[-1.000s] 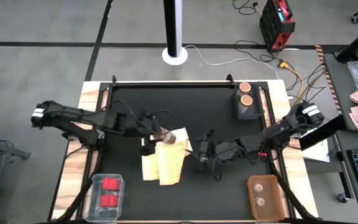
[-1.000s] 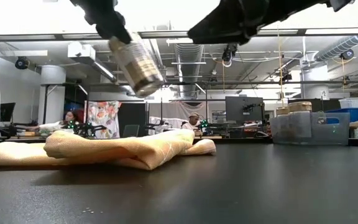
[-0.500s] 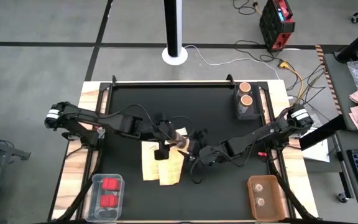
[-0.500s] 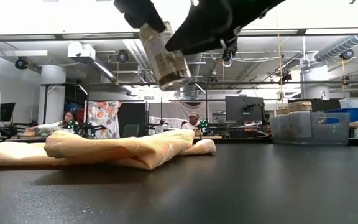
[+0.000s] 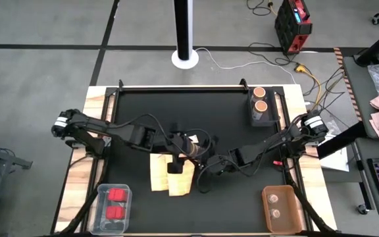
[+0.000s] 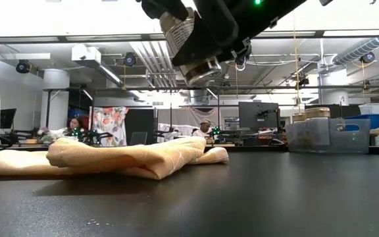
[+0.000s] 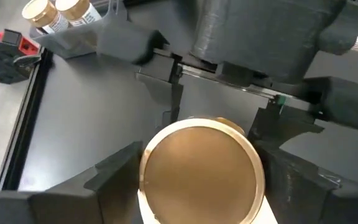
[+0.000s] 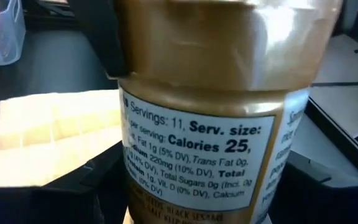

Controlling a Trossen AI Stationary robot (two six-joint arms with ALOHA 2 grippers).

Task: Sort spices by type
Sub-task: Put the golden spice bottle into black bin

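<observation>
The black table (image 5: 176, 112), edged with pale wood, stands on a grey floor in a workshop with ceiling ducts, desks and monitors behind, and it carries a folded yellow cloth (image 6: 110, 160), a clear bin of red blocks (image 5: 115, 203) at the near left corner, a brown tray (image 5: 281, 207) with two tiny pale containers at the near right, and a dark bin holding two tan-topped jars (image 5: 260, 99) at the far right. Above the cloth the left gripper (image 5: 184, 146) holds a tan-lidded spice jar (image 6: 188, 41) off the table, its fingers spread wide around the body, while the right gripper (image 5: 209, 158) meets it from the other side with fingers set at the jar's sides, though I cannot tell whether they press on it. The jar's white label (image 8: 197, 158) reads "Servings: 11, Serv. size:", "Calories 25", "Fat 1g (5% DV)", "220mg (10% DV)" and "Total Sugars 0g".
</observation>
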